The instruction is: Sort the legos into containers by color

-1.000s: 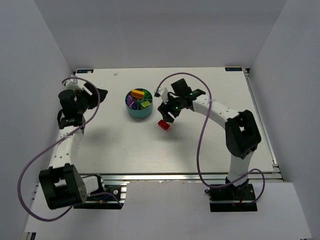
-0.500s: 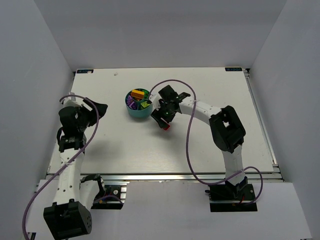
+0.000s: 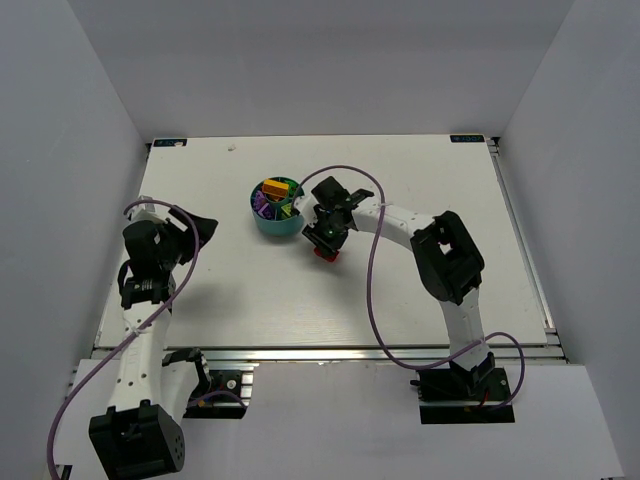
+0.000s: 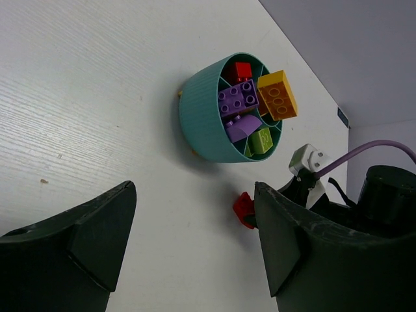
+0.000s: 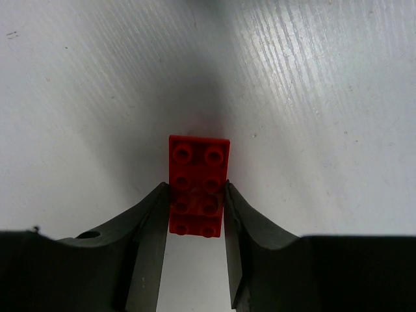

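Right hand (image 5: 195,195) closed on red brick (image 5: 198,170), fingers (image 5: 153,221) against both long sides. Brick lay flat, studs up, on tabletop (image 3: 240,290), just beside teal bowl (image 4: 201,123). Brick likely light, rigid, slick plastic; grip across narrow width looked sound. Bowl wall close: lift would need to top rim to reach red compartment (image 4: 242,70). Bowl crowded. Left hand (image 4: 194,195) open, empty, well apart. Bare tabletop on near side.

White-linked arms (image 3: 400,215) with black joints (image 3: 455,262) (purple cables (image 3: 372,290)).
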Tool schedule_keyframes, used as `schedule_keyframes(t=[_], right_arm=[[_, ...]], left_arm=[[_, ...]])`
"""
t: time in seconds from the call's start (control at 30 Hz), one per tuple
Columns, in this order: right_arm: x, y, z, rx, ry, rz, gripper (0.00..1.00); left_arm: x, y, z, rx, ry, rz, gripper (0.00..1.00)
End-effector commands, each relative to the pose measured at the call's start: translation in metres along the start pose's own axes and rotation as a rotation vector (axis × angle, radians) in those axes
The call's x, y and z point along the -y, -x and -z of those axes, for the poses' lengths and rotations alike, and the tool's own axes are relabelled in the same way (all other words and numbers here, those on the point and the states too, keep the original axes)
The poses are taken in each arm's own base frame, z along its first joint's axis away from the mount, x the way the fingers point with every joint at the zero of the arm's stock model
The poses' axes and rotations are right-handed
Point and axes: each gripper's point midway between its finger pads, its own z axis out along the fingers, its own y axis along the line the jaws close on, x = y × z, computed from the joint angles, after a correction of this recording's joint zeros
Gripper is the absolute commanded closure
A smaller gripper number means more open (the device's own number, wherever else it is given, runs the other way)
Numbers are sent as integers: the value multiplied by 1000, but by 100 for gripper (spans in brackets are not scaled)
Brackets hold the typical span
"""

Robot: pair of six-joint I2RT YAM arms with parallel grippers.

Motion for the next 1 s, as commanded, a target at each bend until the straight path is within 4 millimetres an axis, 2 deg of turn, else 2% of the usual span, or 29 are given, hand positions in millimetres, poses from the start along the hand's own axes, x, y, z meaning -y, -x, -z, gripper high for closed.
schedule_keyframes(t=[0.0, 0.13, 0.27, 0.33, 0.4, 0.43, 0.47, 0.53, 0.57, 0.63, 0.67, 0.73, 0.77, 0.83, 0.87, 0.9, 0.93, 0.97], right_arm=[[1, 25, 28, 68, -15, 59, 87], [-3, 57, 61, 185, -3, 154, 99], [-1, 98, 106, 353, -47, 283, 100], [2, 114, 120, 414, -78, 304, 100], [5, 128, 137, 472, -112, 309, 100], [9, 133, 147, 495, -136, 300, 100], [9, 137, 150, 512, -143, 283, 100], [12, 146, 164, 561, -171, 272, 100], [12, 147, 166, 572, -175, 262, 100], [13, 154, 175, 612, -189, 246, 100], [13, 154, 175, 614, -189, 242, 100], [13, 154, 176, 617, -185, 220, 100], [13, 153, 178, 619, -184, 216, 100], [12, 149, 179, 620, -181, 203, 100], [13, 148, 178, 619, -181, 200, 100], [14, 146, 177, 617, -182, 196, 100], [13, 144, 179, 619, -181, 195, 100], [14, 143, 180, 620, -184, 190, 100]], left_arm=[[4, 2, 2, 15, -21, 5, 18], [5, 1, -2, 19, -40, 9, 18], [7, 4, -12, 36, -74, 20, 18], [11, 12, -20, 56, -95, 22, 19], [7, 15, -37, 47, -83, 40, 23], [13, 22, -42, 60, -110, 41, 24], [6, 17, -56, 26, -88, 57, 26], [11, 21, -69, 14, -101, 55, 32], [4, 11, -84, -30, -77, 60, 35], [2, 7, -98, -60, -58, 52, 43], [8, 11, -106, -60, -63, 46, 46], [2, 8, -124, -81, -36, 61, 55], [6, 19, -131, -57, -36, 61, 59], [0, 21, -148, -54, -12, 77, 61], [9, 31, -156, -33, -19, 66, 62], [-2, 23, -169, -61, 12, 74, 62], [-2, 22, -176, -72, 15, 73, 62], [8, 29, -185, -69, -8, 62, 62]])
